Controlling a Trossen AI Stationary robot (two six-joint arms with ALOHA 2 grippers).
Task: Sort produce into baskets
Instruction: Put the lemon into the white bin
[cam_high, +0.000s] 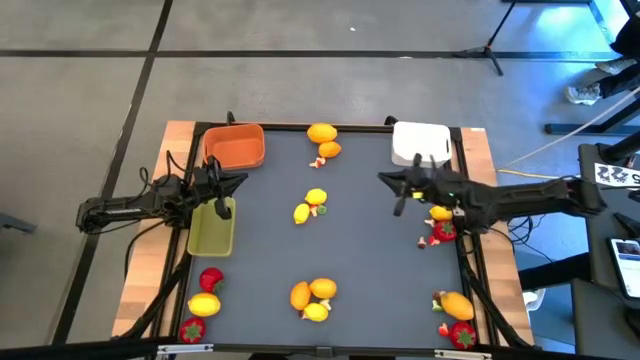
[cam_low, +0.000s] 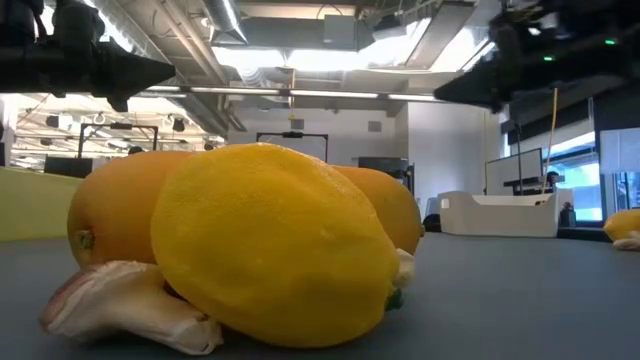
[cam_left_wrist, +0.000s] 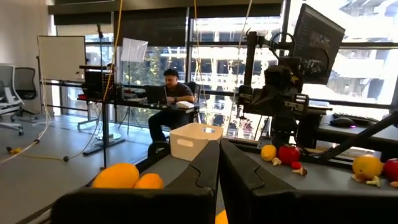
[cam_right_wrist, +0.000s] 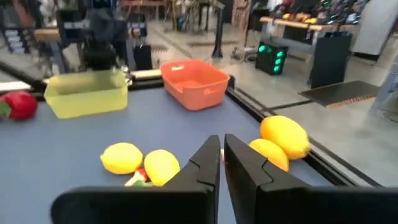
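Toy produce lies in small clusters on the dark mat: yellow and orange citrus at the far middle (cam_high: 321, 134), the centre (cam_high: 309, 205) and the near middle (cam_high: 313, 296), with red strawberry-like pieces near the left (cam_high: 210, 279) and right (cam_high: 443, 231) edges. The orange basket (cam_high: 236, 146) and the yellow-green basket (cam_high: 212, 229) stand at the left, the white basket (cam_high: 420, 142) at the far right. My left gripper (cam_high: 240, 181) hangs shut between the two left baskets. My right gripper (cam_high: 384, 180) hovers shut just in front of the white basket. Neither holds anything.
In the low view a big yellow citrus (cam_low: 275, 255) with a pale bit (cam_low: 125, 300) fills the foreground. More citrus and red pieces lie at the near right corner (cam_high: 456, 306). A person sits at a desk (cam_left_wrist: 169, 93) beyond the table. Bare mat shows between the clusters.
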